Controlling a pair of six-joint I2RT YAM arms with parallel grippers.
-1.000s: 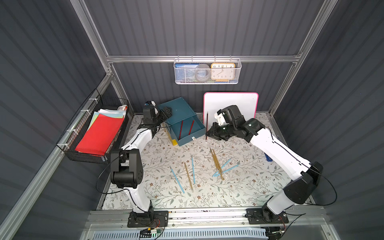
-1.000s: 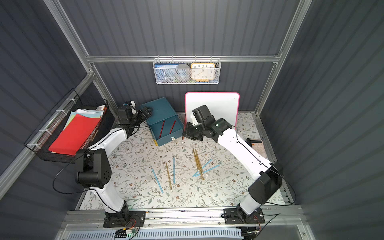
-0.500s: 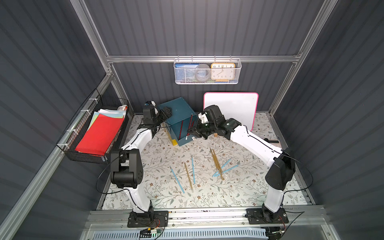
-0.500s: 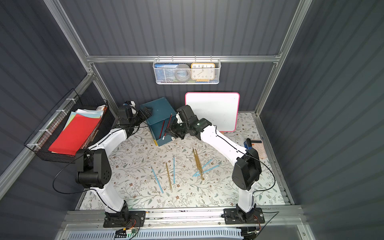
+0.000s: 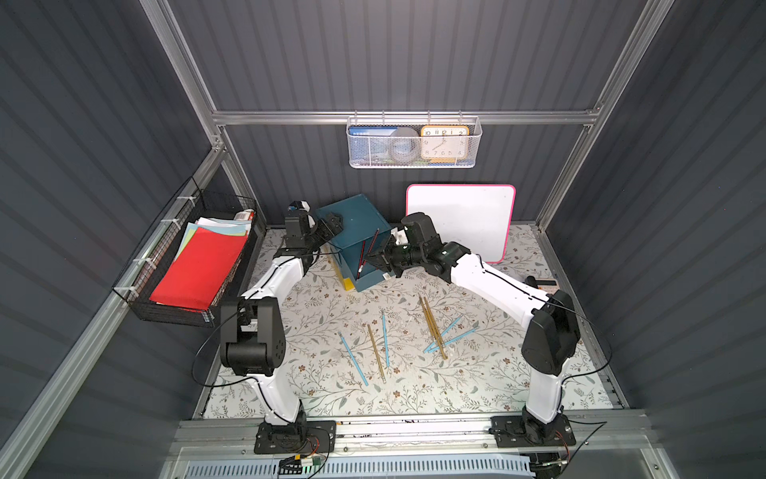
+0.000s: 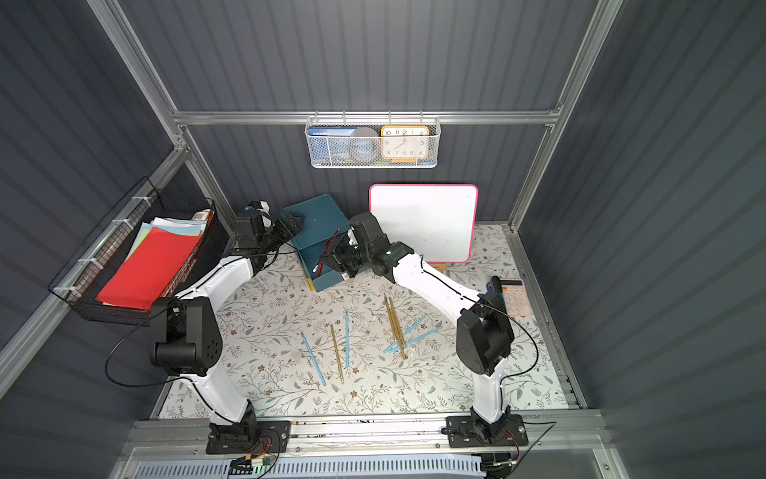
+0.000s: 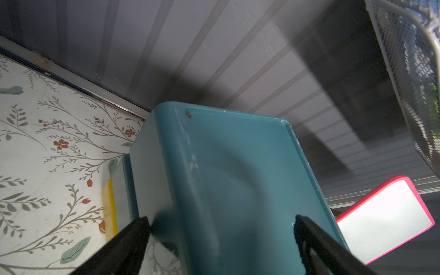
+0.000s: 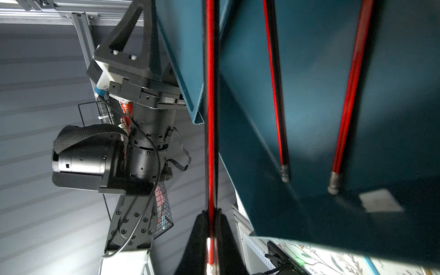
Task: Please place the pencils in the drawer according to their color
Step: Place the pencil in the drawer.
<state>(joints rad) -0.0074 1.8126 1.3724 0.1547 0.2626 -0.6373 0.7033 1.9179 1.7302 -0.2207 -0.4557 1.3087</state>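
Right hand (image 8: 211, 213) gripped dark red pencil (image 8: 210, 100) over teal plastic drawer (image 8: 321, 78) at 11 o'clock, other reds (image 8: 276, 95) inside; left hand (image 7: 220, 222) open, likely bracing it.

Held red pencil (image 8: 210, 107), far end beyond wrist view

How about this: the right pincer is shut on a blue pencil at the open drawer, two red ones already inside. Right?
No: that pencil is red, not blue. The right wrist view shows the right pincer shut on a red pencil at the open drawer, two red ones already inside.
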